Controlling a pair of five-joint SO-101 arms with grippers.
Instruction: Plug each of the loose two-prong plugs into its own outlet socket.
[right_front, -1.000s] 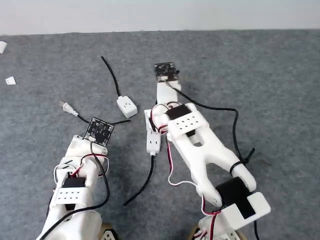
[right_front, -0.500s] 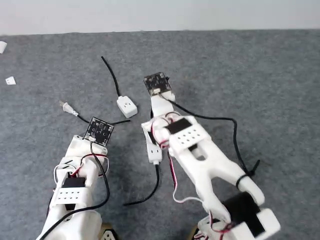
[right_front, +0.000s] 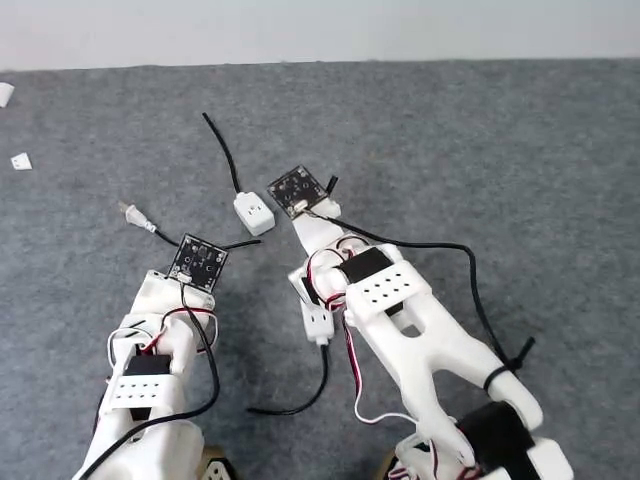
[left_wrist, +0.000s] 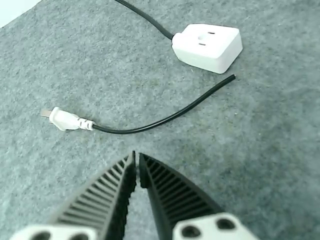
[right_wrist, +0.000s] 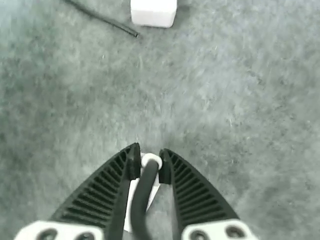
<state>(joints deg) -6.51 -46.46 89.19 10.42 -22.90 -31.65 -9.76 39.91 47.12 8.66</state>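
A white outlet socket (right_front: 254, 213) (left_wrist: 207, 45) (right_wrist: 152, 12) lies on the grey carpet with its black cord running away from the arms. A loose two-prong plug (right_front: 128, 212) (left_wrist: 62, 119) lies to its left, and its short cord ends near the socket. My left gripper (left_wrist: 136, 156) hovers shut and holds nothing, just short of that cord. My right gripper (right_wrist: 148, 152) is shut on a second white plug (right_wrist: 150, 161) (right_front: 317, 318) where its black cord leaves it. That cord rises past the wrist camera. The socket lies ahead of this gripper at some distance.
Two small white scraps (right_front: 20, 160) lie at the far left of the carpet. A second socket's cord tail (right_front: 285, 405) curls between the two arm bases. A black camera cable (right_front: 470, 270) loops off the right arm. A pale wall borders the carpet at the back.
My right arm has turned and drawn back, carrying the held plug and dragging a second socket and its cord along. The left arm, loose plug and socket have not moved.
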